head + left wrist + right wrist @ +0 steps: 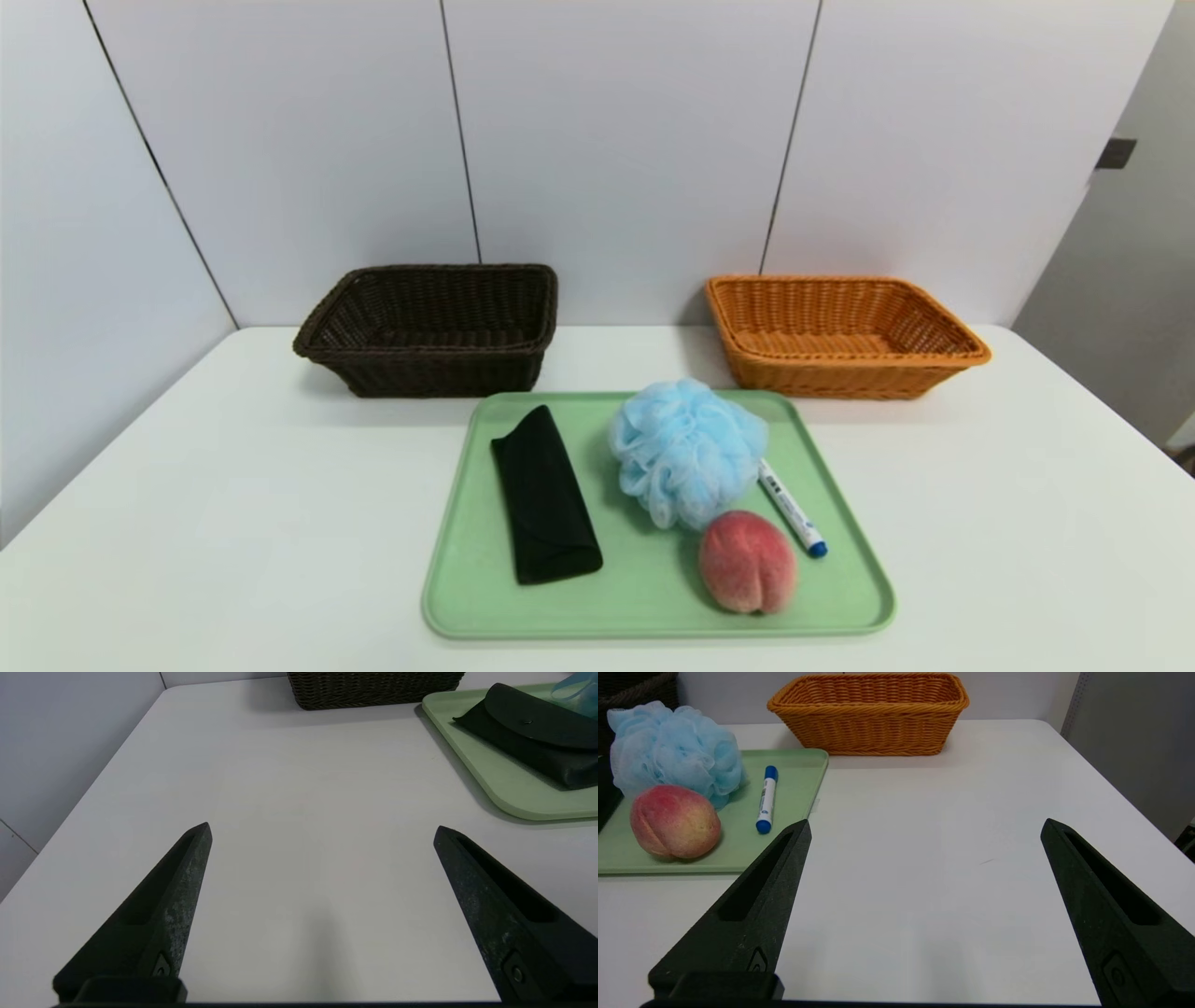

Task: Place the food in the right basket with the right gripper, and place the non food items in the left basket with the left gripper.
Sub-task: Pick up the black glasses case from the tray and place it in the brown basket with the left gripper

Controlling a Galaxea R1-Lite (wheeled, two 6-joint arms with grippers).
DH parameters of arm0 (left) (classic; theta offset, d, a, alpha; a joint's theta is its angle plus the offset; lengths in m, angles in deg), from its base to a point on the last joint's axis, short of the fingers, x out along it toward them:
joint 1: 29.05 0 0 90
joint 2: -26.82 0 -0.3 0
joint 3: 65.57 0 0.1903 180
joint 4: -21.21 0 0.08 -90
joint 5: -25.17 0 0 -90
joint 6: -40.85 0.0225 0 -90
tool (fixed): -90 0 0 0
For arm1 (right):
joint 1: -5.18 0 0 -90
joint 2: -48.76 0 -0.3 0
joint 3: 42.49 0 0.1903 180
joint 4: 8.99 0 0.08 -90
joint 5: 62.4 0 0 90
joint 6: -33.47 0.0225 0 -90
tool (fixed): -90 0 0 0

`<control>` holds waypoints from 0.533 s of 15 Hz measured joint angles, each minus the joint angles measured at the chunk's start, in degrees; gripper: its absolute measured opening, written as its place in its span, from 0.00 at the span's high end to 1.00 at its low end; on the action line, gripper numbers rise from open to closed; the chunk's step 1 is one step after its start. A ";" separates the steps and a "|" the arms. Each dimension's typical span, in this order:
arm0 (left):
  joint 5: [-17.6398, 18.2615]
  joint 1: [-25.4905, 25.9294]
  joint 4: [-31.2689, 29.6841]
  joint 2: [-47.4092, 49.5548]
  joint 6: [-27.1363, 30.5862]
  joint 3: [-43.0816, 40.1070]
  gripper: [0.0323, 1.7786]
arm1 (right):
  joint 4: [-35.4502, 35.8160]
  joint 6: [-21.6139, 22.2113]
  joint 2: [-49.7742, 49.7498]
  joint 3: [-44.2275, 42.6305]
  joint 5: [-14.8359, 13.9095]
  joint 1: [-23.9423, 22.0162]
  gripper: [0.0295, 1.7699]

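While nothing had yet been lifted, the peach lay on the near right part of the green tray, just beside the light blue bath pouf and close to the white marker with a blue cap, with the black glasses case well apart on the tray's left side. Behind the tray, the orange-tan basket stood on the right of the white table and the dark brown basket on the left, both seemingly empty. The right gripper hung over bare table beside the tray, jaws spread wide and holding nothing; the left gripper hung likewise on the other side, released and empty. The likeliest trouble looked to be crowding: a finger reaching for the peach could snag the pouf's mesh or knock the marker rolling, and the round fruit might roll away under an off-centre pinch. Only the head view showed both baskets' insides and the whole tray, yet no gripper. The right wrist view alone showed the peach and marker from low down, and the left wrist view alone revealed a flap with a small stud on the black glasses case.
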 joint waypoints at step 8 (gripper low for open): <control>0.39 0.00 14.14 -26.21 -1.17 22.31 0.05 | -21.70 -0.51 23.89 -28.72 -0.11 -0.09 0.04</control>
